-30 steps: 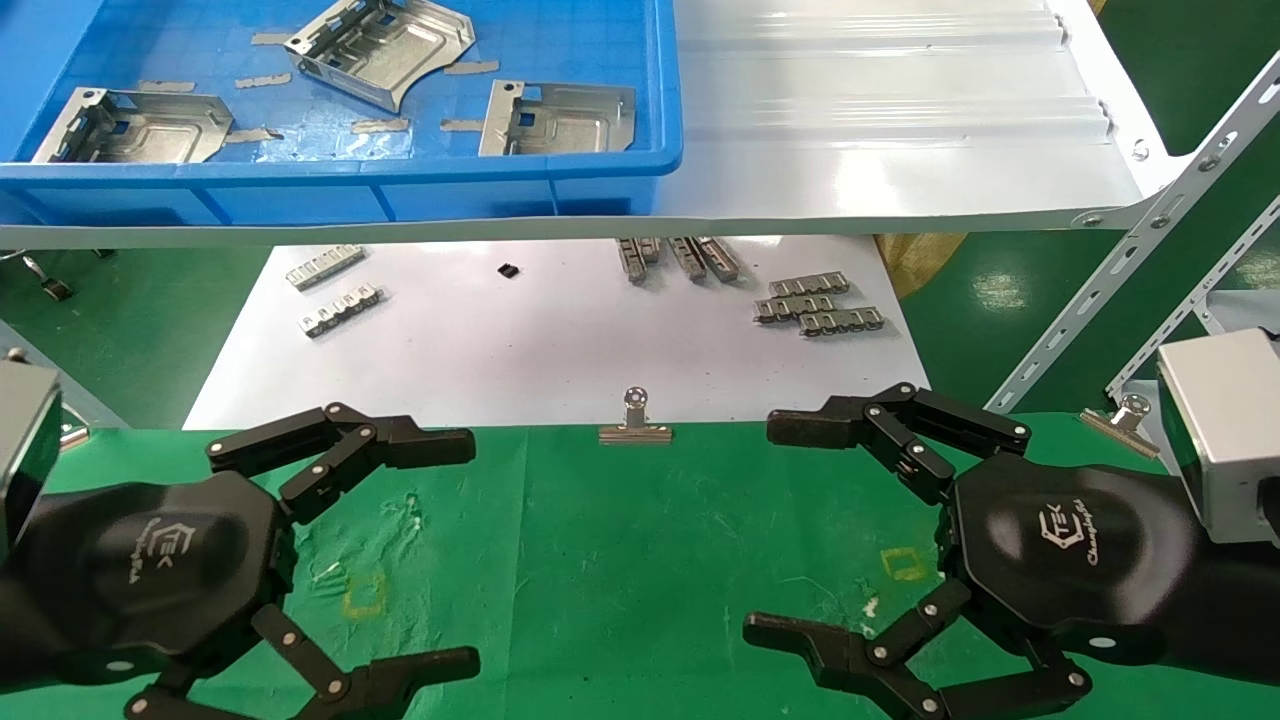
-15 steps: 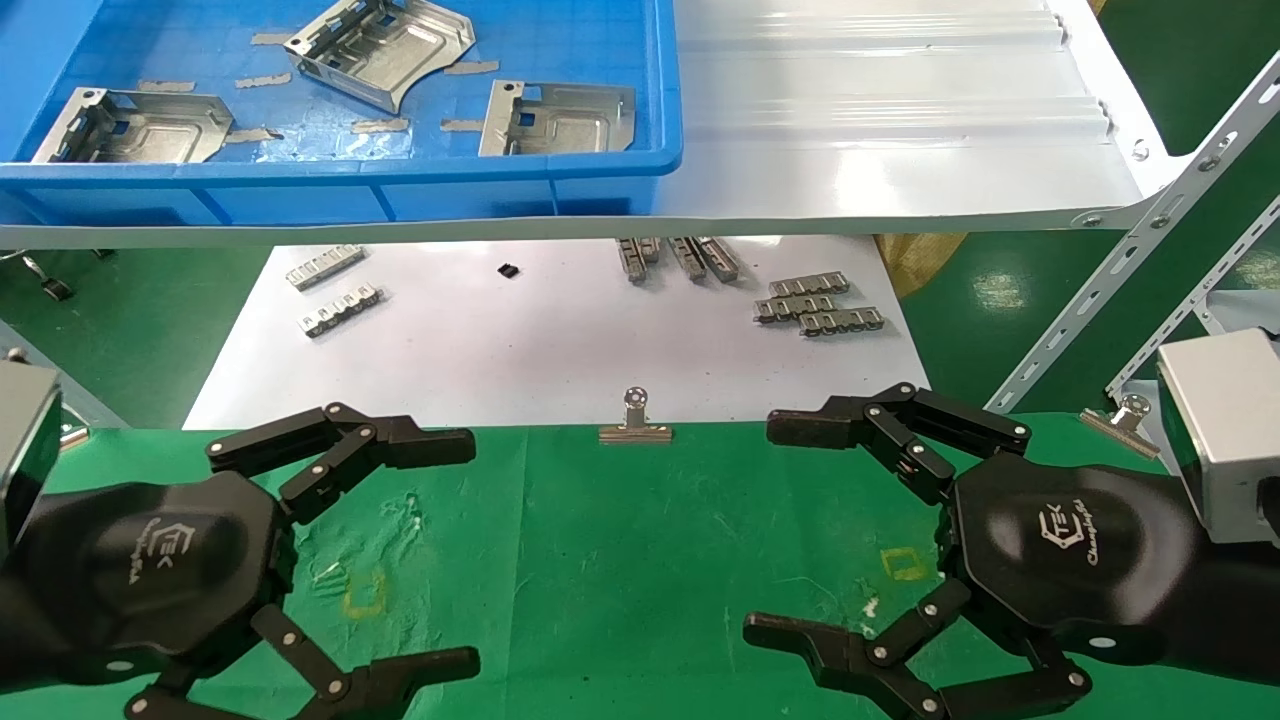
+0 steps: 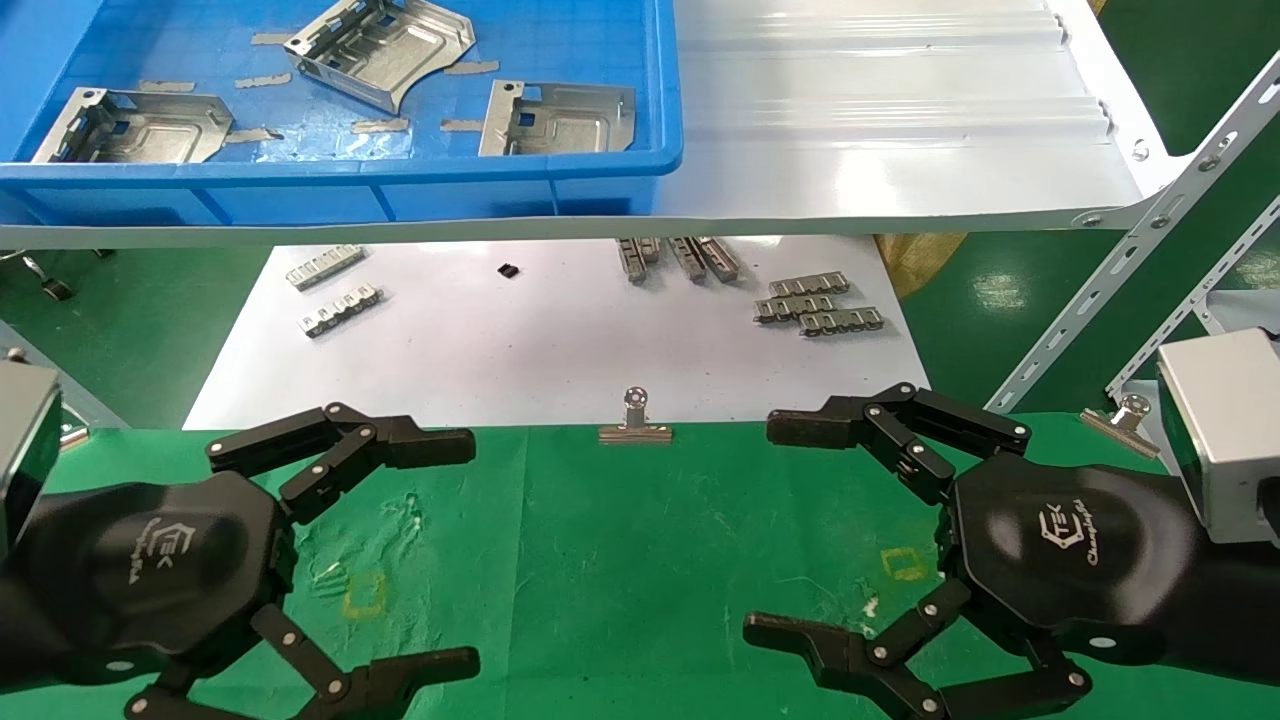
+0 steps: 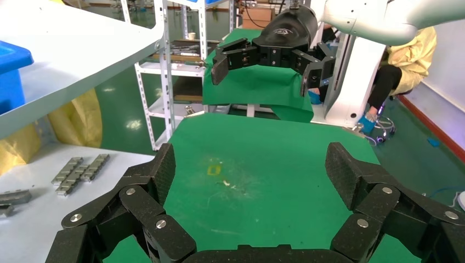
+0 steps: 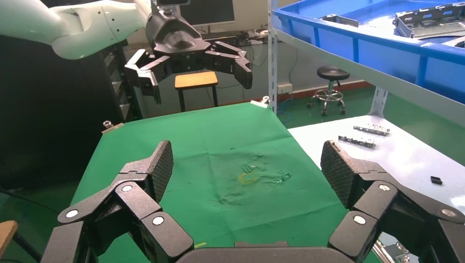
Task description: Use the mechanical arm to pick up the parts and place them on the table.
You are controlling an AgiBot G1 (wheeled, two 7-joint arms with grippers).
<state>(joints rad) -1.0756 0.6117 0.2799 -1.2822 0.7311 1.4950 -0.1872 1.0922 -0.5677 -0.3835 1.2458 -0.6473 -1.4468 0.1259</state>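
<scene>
- Bright, even overhead light across the head view; everything reads sharp.
- Strong white glare streaks on the glossy shelf (image 3: 880,120), upper right of the frame.
- Soft shadow under that shelf falls across the top of the white sheet (image 3: 540,340).
- The green cloth (image 3: 640,560) shows faint sheen on its wrinkles.
- Right wrist view: dark, dim background at upper left.

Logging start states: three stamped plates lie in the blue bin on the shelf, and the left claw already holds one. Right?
Not quite. The head view shows the three plates in the blue bin, but the left claw is open and empty over the green table.
</scene>
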